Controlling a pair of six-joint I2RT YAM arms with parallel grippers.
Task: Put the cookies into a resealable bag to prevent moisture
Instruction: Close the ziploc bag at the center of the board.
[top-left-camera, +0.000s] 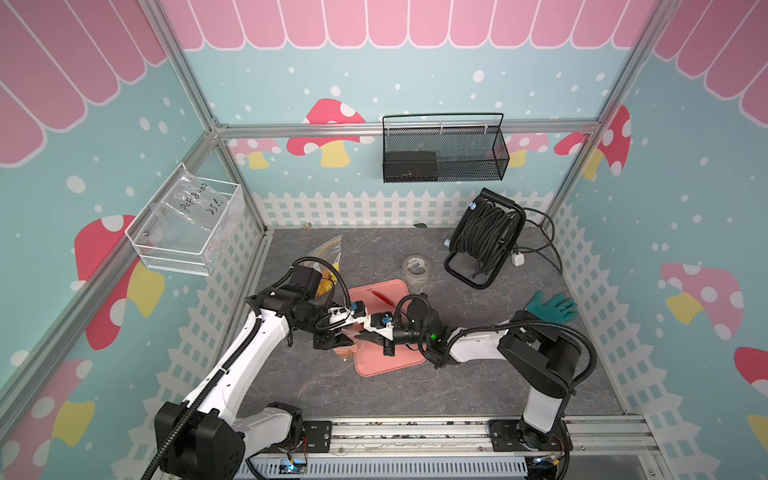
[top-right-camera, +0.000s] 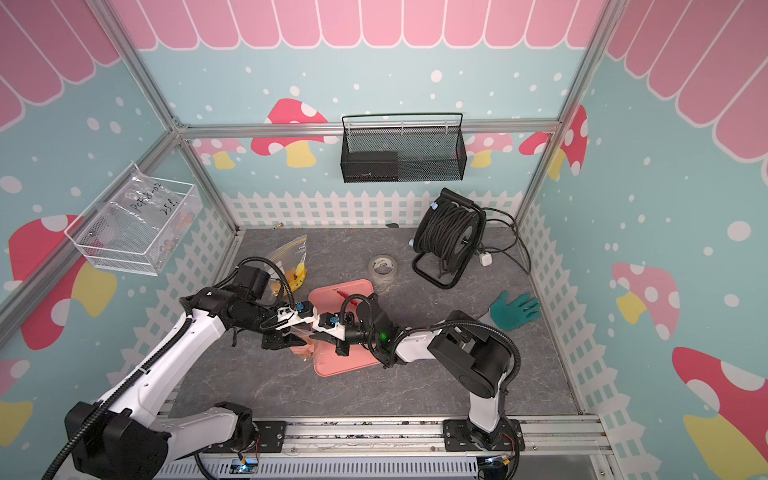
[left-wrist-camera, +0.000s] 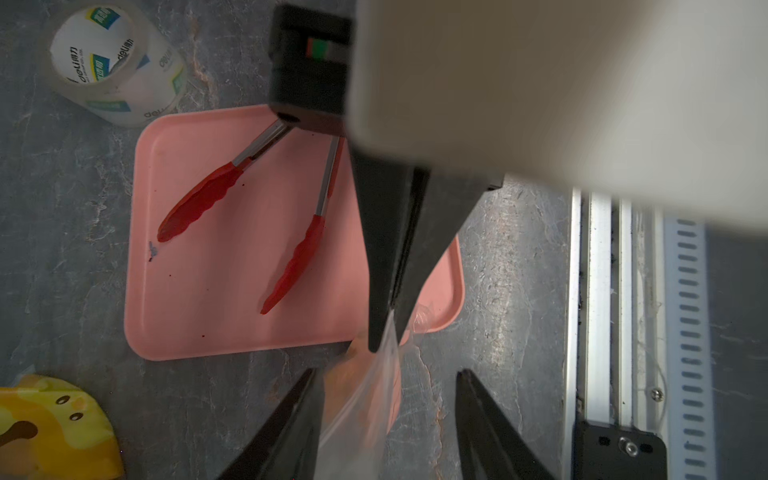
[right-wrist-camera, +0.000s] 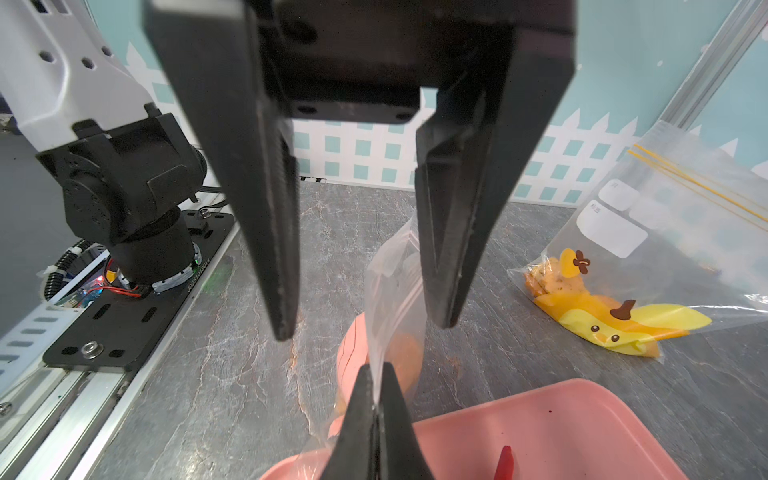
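Cookies (right-wrist-camera: 546, 279), golden and speckled, lie in a bottom corner of the duck-printed resealable bag (right-wrist-camera: 665, 232). This bag rests on the grey table (right-wrist-camera: 199, 407), off to one side of both claws and touched by neither. In a top view the bag (top-left-camera: 329, 249) lies beyond the left arm's wrist.

Right gripper (right-wrist-camera: 376, 374): jaws pressed fully together, pinching the film of a clear pouch (right-wrist-camera: 395, 291) at its edge.

Left gripper (right-wrist-camera: 365, 326): jaws apart, gripping nothing. It faces the right gripper tip to tip. The pouch extends from the right gripper's tips into the gap between the left fingers (right-wrist-camera: 449, 249), its far edge close against one of them.

Orange and pink contents show through the pouch just beyond the right gripper's tips; what they are cannot be told.

Pink tray (left-wrist-camera: 208, 324): beneath the right gripper. Red tongs (left-wrist-camera: 199, 208) lie on it beside that gripper, touched by neither claw. The pouch overhangs the tray corner nearest the left gripper.
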